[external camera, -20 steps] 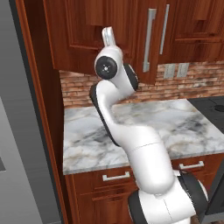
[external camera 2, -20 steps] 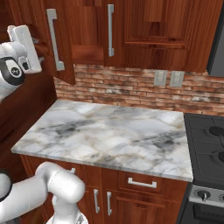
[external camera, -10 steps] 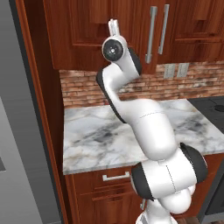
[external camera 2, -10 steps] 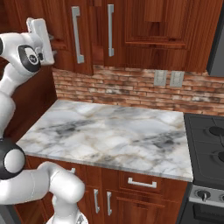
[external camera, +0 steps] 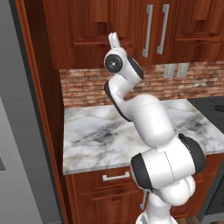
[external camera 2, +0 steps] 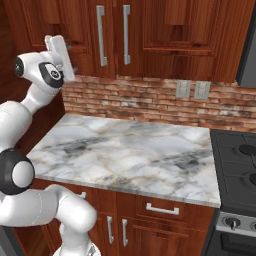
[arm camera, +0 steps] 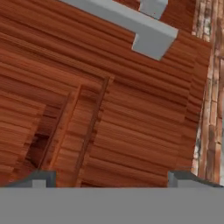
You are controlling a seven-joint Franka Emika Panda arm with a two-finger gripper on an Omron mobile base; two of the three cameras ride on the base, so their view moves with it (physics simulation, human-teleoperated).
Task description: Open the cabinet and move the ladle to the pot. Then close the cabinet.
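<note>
Hand (arm camera: 111, 177) open, fingers spread wide and holding nothing, raised close against the nearly shut left door of the cabinet (external camera 2: 80, 30), beside its silver handle (arm camera: 127, 19).

Even, soft rendered light all round, no glare; faint shadow under the cabinet (external camera 2: 150, 35), hand view coarse and blurry up close.

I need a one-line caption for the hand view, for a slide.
Open gripper close to the nearly closed cabinet door, silver handle just ahead.
</note>
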